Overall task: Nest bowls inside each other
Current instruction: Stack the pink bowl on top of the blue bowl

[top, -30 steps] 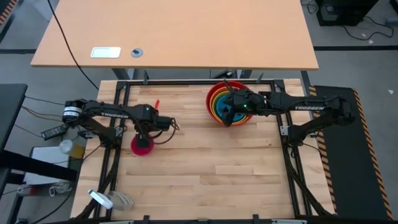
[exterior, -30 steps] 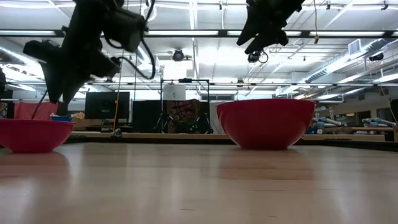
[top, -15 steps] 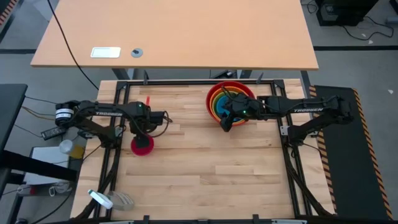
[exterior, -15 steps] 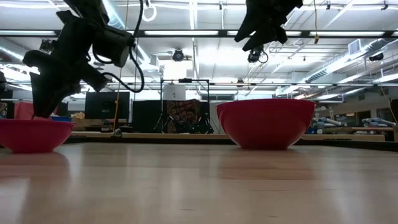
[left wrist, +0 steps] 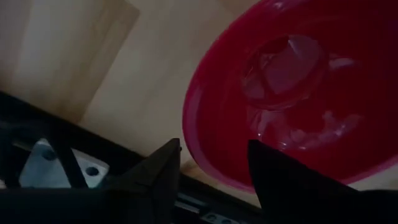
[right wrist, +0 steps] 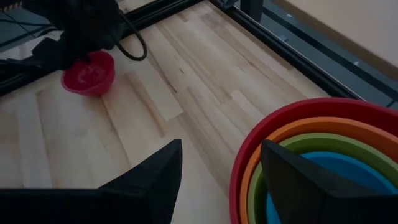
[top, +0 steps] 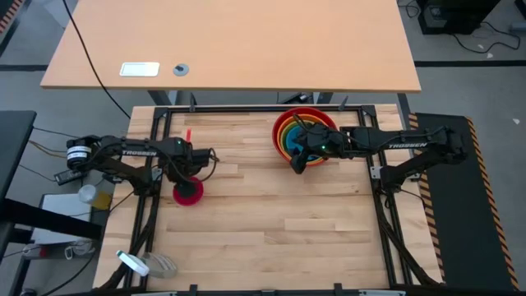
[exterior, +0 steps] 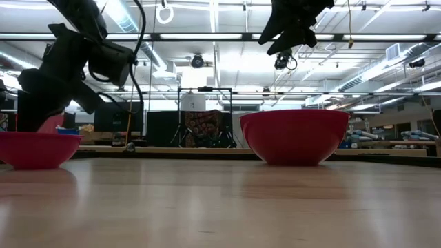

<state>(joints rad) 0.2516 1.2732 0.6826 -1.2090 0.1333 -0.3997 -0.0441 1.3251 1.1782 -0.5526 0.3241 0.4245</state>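
The small pink bowl point(top: 189, 192) point(left wrist: 298, 93) stands on its base at the table's left. My left gripper point(top: 181, 176) point(left wrist: 211, 167) points down at its left rim and is open. One finger is outside the wall and one over the inside, with the rim point(left wrist: 208, 158) between them. At the far right the red bowl point(top: 282, 123) point(exterior: 295, 136) holds the orange, green and blue bowls point(right wrist: 323, 168) nested inside it. My right gripper point(top: 299, 163) point(right wrist: 221, 183) hovers open above the near edge of that stack, with nothing between its fingers.
A black metal frame point(top: 246, 109) borders the wooden table. A tan desk point(top: 230, 41) lies beyond the far edge. Bare wood point(top: 279, 230) fills the middle and near part of the table between the two arms.
My left gripper has moved toward the table's left edge and down, rolling as it went, until its fingers reach the pink bowl's rim. The pink bowl and the nested stack have stayed in place.
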